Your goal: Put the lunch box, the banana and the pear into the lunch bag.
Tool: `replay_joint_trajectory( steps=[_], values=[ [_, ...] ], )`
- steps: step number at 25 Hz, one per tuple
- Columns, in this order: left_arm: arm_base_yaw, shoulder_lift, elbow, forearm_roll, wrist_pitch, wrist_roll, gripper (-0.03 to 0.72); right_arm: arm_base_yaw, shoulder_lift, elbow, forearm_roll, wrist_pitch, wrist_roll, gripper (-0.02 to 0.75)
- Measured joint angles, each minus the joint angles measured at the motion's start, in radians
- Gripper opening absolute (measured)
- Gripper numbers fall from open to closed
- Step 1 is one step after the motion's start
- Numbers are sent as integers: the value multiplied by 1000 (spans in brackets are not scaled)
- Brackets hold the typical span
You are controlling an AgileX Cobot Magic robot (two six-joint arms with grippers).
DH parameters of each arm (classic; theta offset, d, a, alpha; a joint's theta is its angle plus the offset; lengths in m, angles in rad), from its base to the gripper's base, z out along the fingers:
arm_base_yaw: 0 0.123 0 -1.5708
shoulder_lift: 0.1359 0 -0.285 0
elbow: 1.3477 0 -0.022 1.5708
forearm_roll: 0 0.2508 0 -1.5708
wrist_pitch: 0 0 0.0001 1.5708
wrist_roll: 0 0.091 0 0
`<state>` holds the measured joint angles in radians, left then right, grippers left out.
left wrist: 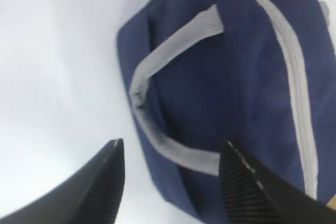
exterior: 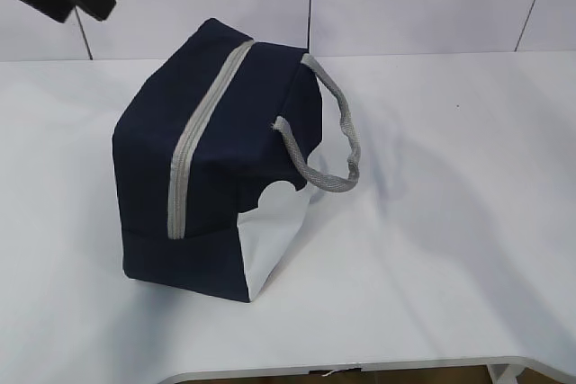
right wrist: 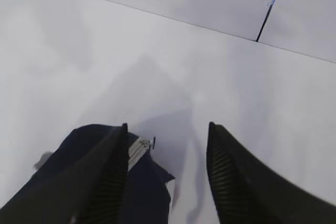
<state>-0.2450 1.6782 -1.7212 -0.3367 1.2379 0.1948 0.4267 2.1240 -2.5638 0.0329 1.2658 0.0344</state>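
We see the navy lunch bag [exterior: 220,168] zipped shut near the middle of the white table [exterior: 450,222]. Our left gripper [left wrist: 173,153] and right gripper [right wrist: 167,135] hover above it, jaws spread, holding nothing.

No legible text or labels

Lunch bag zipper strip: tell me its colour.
Grey, running across the navy lunch bag as the zipper strip; clearest in the exterior view.
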Motion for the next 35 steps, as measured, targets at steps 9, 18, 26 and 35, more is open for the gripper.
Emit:
replay_joint_trajectory(
  steps=[9,18,26,35],
  values=[
    [0,-257,153,119,11,-25,417,0,-373,488,-5,0,-34,408],
    [0,-510,339,126,14,-25,358,0,-747,906,-33,0,-58,408],
    [0,-677,400,126,17,-25,347,0,-1009,1180,-44,0,-166,408],
    [0,-968,600,126,-34,-25,326,0,-1365,1389,46,0,-173,408]
  ],
)
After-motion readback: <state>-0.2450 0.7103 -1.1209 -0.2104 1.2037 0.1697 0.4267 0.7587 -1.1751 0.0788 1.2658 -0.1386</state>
